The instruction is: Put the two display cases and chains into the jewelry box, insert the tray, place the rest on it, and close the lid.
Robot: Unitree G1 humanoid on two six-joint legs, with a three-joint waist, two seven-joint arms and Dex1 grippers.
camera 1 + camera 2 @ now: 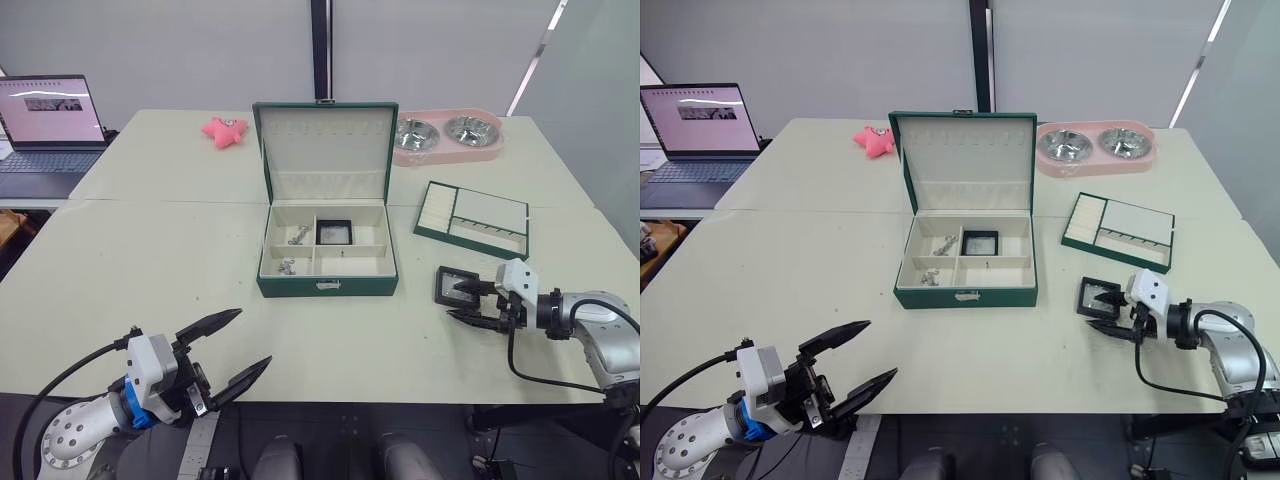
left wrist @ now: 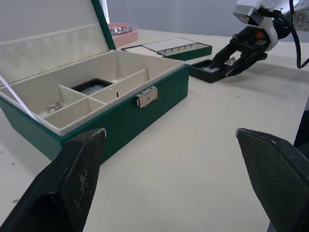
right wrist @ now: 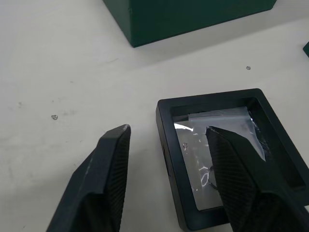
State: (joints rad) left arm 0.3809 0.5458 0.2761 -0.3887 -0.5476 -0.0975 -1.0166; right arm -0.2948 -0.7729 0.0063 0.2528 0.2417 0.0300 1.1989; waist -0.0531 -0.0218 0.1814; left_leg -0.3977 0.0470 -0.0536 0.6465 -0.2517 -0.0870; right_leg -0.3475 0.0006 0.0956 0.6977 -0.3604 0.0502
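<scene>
The dark green jewelry box (image 1: 327, 285) stands open at the table's middle, its lid (image 1: 323, 150) upright. One black display case (image 1: 334, 232) lies in a back compartment. Silver chains (image 1: 299, 236) (image 1: 287, 267) lie in the two left compartments. The second display case (image 1: 452, 281) rests on the table right of the box. My right gripper (image 1: 455, 303) is open and straddles this case's near wall (image 3: 164, 145), one finger over its window and the other finger (image 3: 104, 179) over the table. The tray (image 1: 472, 218) lies at the back right. My left gripper (image 1: 230, 350) hangs open over the table's front left edge.
A pink double bowl holder (image 1: 447, 137) stands behind the tray. A pink star-shaped toy (image 1: 224, 130) lies left of the lid. An open laptop (image 1: 50, 125) sits on a side table at the far left. Bare tabletop spreads between the box and the front edge.
</scene>
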